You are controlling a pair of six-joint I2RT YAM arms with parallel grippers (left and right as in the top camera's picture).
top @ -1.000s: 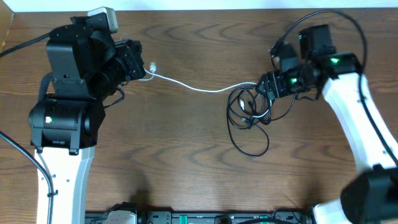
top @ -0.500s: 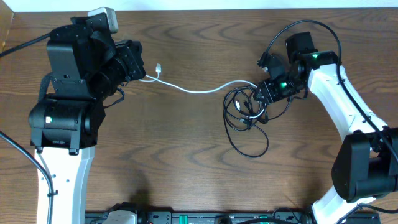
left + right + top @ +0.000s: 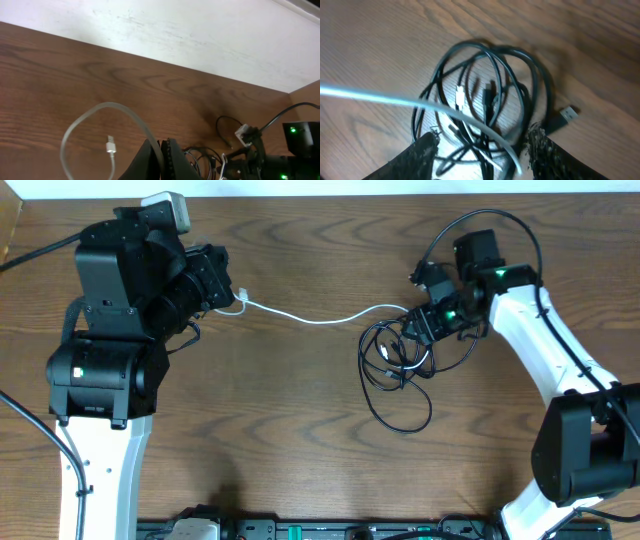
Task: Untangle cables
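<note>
Light, limp and probably slippery, the white cable (image 3: 320,320), pinched near its plug by the left fingers (image 3: 176,161), stretches over the worktop (image 3: 300,440) into the black cables (image 3: 395,370), a knot which the spread right fingers (image 3: 426,150) hover above, best grasped near a plug.

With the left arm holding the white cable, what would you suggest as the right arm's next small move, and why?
Probably close the right gripper on the black cables. Its fingers stand open above the tangle, while the left gripper is shut on the white cable near its plug; anchoring the black loops should let the white one pull free.
</note>
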